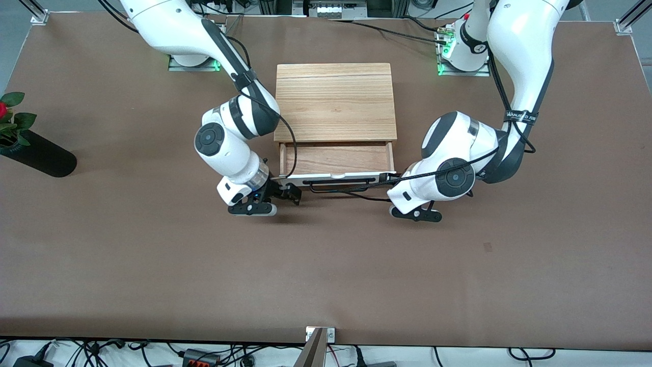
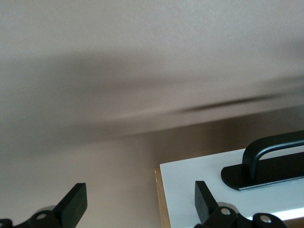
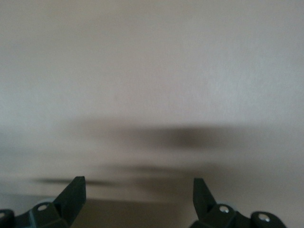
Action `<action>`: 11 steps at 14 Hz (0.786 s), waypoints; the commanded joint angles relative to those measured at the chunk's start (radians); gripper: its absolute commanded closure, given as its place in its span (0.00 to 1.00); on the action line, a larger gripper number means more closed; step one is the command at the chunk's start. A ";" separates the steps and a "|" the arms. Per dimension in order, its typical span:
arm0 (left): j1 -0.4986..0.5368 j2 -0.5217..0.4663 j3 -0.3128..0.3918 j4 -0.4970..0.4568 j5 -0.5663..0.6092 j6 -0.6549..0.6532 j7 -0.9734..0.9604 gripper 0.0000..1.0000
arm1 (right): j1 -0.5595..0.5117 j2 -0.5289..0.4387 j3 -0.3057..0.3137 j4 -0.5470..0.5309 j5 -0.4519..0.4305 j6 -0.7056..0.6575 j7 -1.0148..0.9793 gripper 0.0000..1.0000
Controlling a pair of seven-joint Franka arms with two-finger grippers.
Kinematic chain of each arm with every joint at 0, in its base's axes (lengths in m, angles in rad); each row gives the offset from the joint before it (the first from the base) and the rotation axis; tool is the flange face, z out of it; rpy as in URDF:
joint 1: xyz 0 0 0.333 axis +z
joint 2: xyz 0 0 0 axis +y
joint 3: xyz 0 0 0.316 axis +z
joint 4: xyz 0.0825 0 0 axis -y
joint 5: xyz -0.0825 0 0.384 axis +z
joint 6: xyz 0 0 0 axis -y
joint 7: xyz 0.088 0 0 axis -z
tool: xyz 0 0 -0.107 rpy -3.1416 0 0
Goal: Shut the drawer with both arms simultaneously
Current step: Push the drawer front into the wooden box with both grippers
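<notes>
The oak-topped box (image 1: 336, 102) stands mid-table with its drawer (image 1: 336, 159) pulled out toward the front camera. The tray is empty. Its white front panel (image 1: 351, 177) carries the black wire handle (image 1: 340, 189). My right gripper (image 1: 289, 195) is open, low at the panel's end toward the right arm; its wrist view shows only its open fingertips (image 3: 72, 195) over blurred brown table. My left gripper (image 1: 391, 178) is open at the panel's other end. In the left wrist view the gripper (image 2: 140, 204) straddles the panel's corner (image 2: 190, 183), one fingertip (image 2: 203, 202) over the panel beside the handle's foot (image 2: 266, 166).
A black vase (image 1: 43, 155) with a red flower (image 1: 10, 120) lies at the right arm's end of the brown table (image 1: 326, 275). Black cables hang from both arms near the drawer front.
</notes>
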 commanded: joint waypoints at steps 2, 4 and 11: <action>-0.033 -0.003 0.002 0.006 -0.016 -0.098 0.006 0.00 | 0.029 -0.016 -0.009 -0.005 -0.003 -0.108 0.016 0.00; -0.041 0.000 0.002 0.004 -0.051 -0.123 0.006 0.00 | 0.028 -0.034 -0.011 -0.001 -0.005 -0.188 0.016 0.00; -0.056 0.051 0.002 0.003 -0.095 -0.232 0.008 0.00 | 0.045 -0.071 -0.009 0.002 -0.006 -0.490 0.018 0.00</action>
